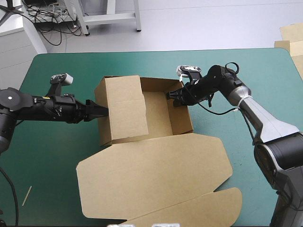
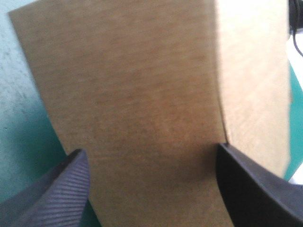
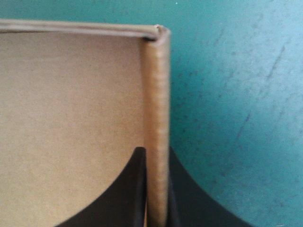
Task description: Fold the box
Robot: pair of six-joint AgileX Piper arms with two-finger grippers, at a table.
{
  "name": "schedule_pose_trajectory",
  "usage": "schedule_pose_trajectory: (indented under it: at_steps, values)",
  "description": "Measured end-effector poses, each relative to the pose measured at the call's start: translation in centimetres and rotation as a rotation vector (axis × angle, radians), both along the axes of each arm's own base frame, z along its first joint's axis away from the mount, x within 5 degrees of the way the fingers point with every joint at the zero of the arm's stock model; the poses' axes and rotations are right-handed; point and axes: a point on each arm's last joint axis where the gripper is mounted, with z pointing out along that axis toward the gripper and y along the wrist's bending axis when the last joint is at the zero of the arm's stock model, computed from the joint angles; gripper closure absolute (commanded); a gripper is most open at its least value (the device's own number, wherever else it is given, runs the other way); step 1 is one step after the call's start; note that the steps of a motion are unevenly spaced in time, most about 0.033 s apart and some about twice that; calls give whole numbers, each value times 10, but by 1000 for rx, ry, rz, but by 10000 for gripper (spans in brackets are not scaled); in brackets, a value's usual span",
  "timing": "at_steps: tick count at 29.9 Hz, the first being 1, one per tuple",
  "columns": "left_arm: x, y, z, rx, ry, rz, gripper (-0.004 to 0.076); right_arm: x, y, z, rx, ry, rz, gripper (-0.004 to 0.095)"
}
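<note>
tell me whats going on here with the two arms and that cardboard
Two robot arms are folding a cut brown cardboard box on the teal-green table. The right gripper is shut on the tray's right wall. The left gripper, open, is against the wide left flap, which leans in over the tray. The lid lies flat toward the near edge.

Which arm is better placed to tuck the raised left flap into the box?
Left, likely. The left end effector is open and right at the flap. The right end effector is shut on the box at its right wall, steadying it.
</note>
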Motion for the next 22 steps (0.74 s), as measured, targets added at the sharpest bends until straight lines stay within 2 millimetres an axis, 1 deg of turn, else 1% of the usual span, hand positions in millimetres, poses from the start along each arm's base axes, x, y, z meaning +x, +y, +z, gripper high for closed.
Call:
schedule_pose_trajectory:
  at_steps: [5, 16, 22]
  values:
    - [-3, -9, -3, 52, 10, -42, 197, -1, 3, -2, -8, 3, 14, 926]
    - [-5, -11, -2, 52, 11, -45, 197, -1, 2, -3, -16, 10, 9, 927]
    - [-6, -12, -2, 52, 13, -54, 197, -4, 6, -4, -14, 40, -6, 927]
